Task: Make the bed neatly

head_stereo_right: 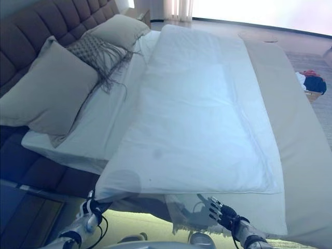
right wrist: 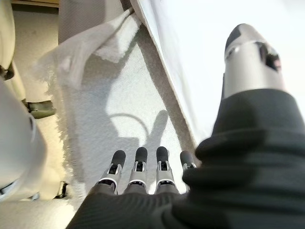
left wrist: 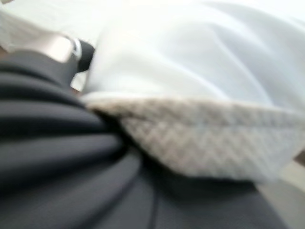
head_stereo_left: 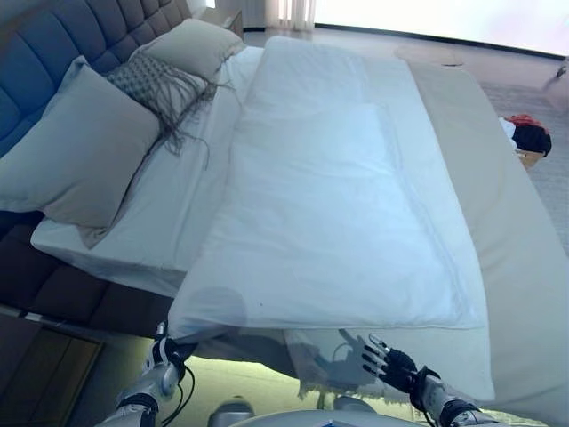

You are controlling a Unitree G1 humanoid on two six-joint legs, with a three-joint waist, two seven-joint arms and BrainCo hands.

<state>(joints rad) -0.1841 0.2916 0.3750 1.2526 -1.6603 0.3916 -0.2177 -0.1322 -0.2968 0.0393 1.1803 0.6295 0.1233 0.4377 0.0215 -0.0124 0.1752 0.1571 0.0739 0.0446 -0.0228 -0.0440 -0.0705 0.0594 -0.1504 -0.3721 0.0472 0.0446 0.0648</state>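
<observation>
A white duvet (head_stereo_left: 329, 205) lies folded lengthwise down the middle of the bed, its near edge hanging over the side in front of me. Beneath it a pale textured blanket (head_stereo_left: 453, 356) with a fringed edge (right wrist: 62, 119) drapes down the bed's side. My right hand (head_stereo_left: 391, 363) hovers just in front of that blanket, open, its fingers (right wrist: 138, 167) straight and holding nothing. My left hand (head_stereo_left: 163, 351) sits under the duvet's near left corner. In the left wrist view a woven cloth edge (left wrist: 200, 138) and the duvet (left wrist: 190, 52) lie right against the hand, and its fingers are hidden.
Two grey pillows (head_stereo_left: 80, 151) (head_stereo_left: 191, 44) and a fringed patterned cushion (head_stereo_left: 156, 84) lean on the tufted headboard (head_stereo_left: 53, 36) at left. A beige bedspread (head_stereo_left: 524, 267) covers the right part. A basket of clothes (head_stereo_left: 531, 138) stands at far right, and a wooden nightstand (head_stereo_left: 36, 374) at lower left.
</observation>
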